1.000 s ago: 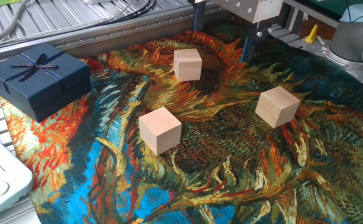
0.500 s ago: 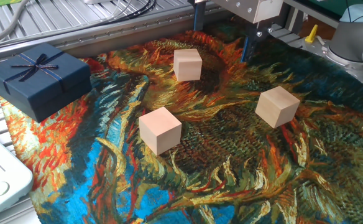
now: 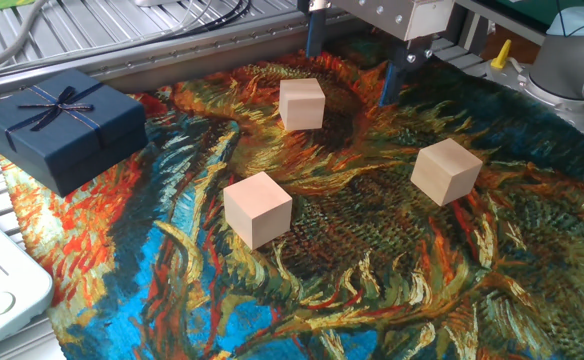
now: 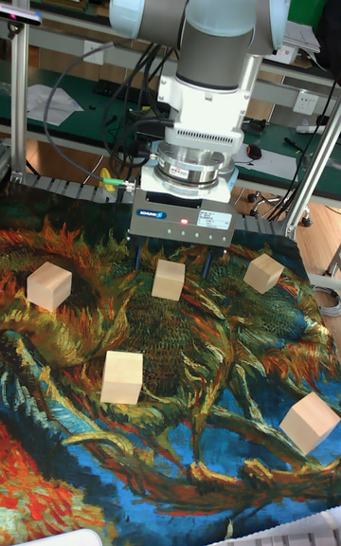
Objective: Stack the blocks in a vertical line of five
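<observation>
Blue-fingered gripper (image 4: 172, 263), jaws spread wide, now shifted left toward the far block (image 3: 301, 104), nothing held.

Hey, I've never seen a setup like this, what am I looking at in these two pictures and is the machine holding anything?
This is a robot arm over a table covered with a colourful painted cloth. Its gripper has two dark fingers, spread open and holding nothing. One picture looks down across the table from one side. The taller one faces the arm from the opposite side. Plain wooden blocks lie scattered singly on the cloth, five in the tall view, none stacked. In the tall view one block sits in front of the gap between the fingers. A dark blue gift box rests at the cloth's edge.
</observation>
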Robot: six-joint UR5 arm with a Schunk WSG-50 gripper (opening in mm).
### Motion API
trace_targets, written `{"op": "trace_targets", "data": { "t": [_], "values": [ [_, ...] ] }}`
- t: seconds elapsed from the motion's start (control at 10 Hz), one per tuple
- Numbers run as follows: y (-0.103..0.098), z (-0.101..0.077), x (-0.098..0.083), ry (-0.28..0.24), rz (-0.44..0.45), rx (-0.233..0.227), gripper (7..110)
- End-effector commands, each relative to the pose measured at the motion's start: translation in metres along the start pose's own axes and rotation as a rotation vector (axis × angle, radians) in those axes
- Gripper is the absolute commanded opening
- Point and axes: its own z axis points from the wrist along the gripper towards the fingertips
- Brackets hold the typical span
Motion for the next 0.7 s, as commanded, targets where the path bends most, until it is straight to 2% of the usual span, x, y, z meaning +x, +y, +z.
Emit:
{"op": "trace_targets", "data": {
  "t": [0.0, 0.6],
  "values": [
    [0.0054, -0.0001, -0.0064, -0.027, -0.004, -0.014, 7],
    [0.0045, 0.0007, -0.0066, -0.028, 0.012, -0.008, 7]
  ]
}}
